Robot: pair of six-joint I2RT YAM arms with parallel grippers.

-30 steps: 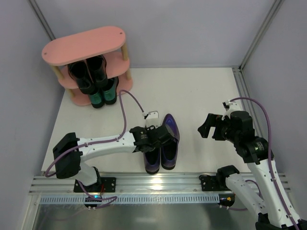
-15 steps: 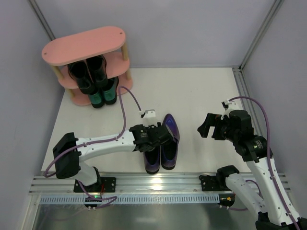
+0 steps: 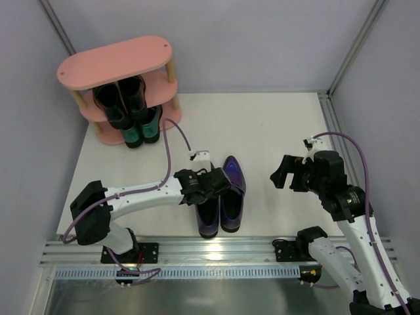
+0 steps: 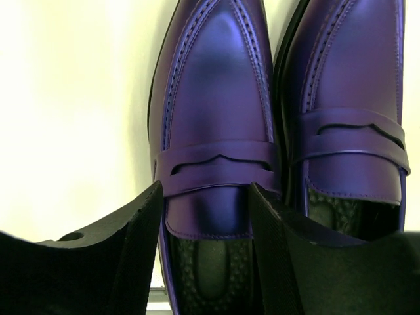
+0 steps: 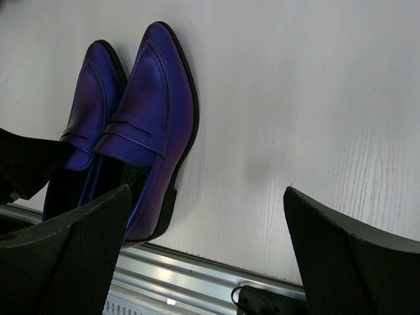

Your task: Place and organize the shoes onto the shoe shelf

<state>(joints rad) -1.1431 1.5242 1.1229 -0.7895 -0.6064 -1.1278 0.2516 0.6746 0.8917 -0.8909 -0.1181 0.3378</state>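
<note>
The left pincer [image 4: 205, 197] has loosened its pinch and now stands spread astride the left of the purple shoes [image 3: 223, 200], which lie side by side near the front edge of the bench [image 3: 262, 125]. The right pincer [image 3: 281, 174] hangs spread to their right. The black pair [image 3: 121, 98] and the teal pair [image 3: 141, 131] sit on the shelf [image 3: 115, 60].

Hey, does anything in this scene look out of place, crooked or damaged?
Nothing looks damaged, spilled or askew. Only the purple shoes are off the shoe shelf, lying neatly side by side on the table by its near edge.
</note>
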